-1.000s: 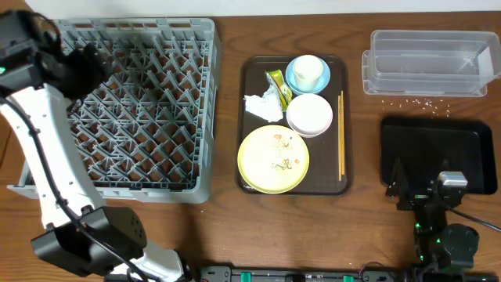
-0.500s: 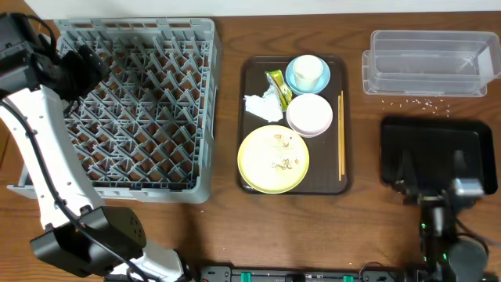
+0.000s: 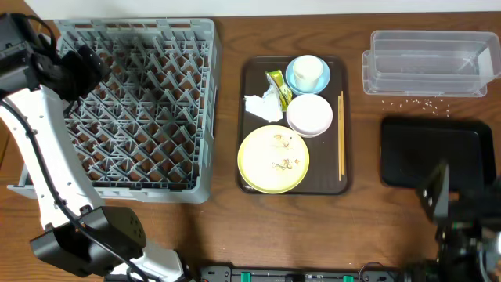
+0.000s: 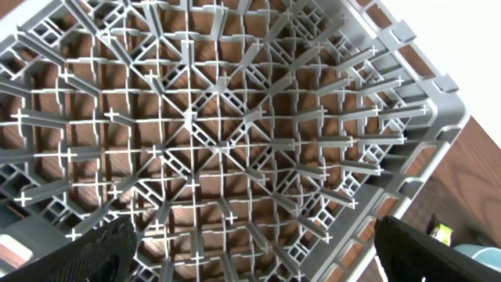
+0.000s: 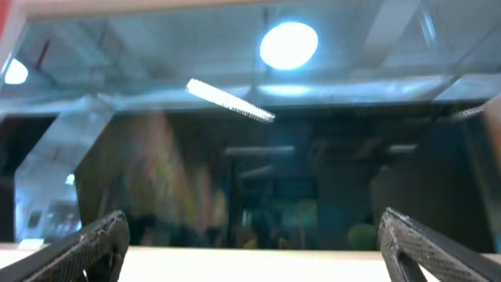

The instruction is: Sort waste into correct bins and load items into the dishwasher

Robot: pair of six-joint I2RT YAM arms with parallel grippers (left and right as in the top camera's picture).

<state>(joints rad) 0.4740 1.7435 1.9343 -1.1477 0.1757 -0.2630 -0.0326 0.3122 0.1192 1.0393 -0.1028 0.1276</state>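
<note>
The grey dish rack (image 3: 141, 102) is the biggest thing, on the left of the table. It's hard plastic & bulky, prob. not for lifting. The L gripper (image 4: 252, 235) hangs over it, jaws wide apart, holding nothing.

The brown tray (image 3: 325, 166) sits in the middle w/ the dishes on it. On the right are the clear tub (image 3: 376, 70) at the back & the black tray (image 3: 430, 149) in front of it. The R gripper (image 5: 250, 225) is low at the near right edge, jaws spread wide w/ nothing in them. Its camera looks up at ceiling lights.

The yellow plate (image 3: 254, 160) is at the front of the brown tray. It looks hard, smooth & slippy, maybe breakable, so it's best pinched at the rim. The white bowl (image 3: 310, 114) is just behind it; rim grab too. The blue bowl (image 3: 294, 80) at the back has the white cup (image 3: 308, 70) inside, so the cup likely comes out first, one finger inside its wall.

The chopsticks (image 3: 341, 133) lie along the tray's right side. They look thin, light & stiff, and may roll, so pinch mid-length.

The napkin (image 3: 261, 106) is soft & squashy, so pinch anywhere. The wrapper (image 3: 279, 86) beside it looks thin & crinkly. The crumbs (image 3: 415, 100) on the table by the tub, plus some on the plate, are too tiny to pinch.
</note>
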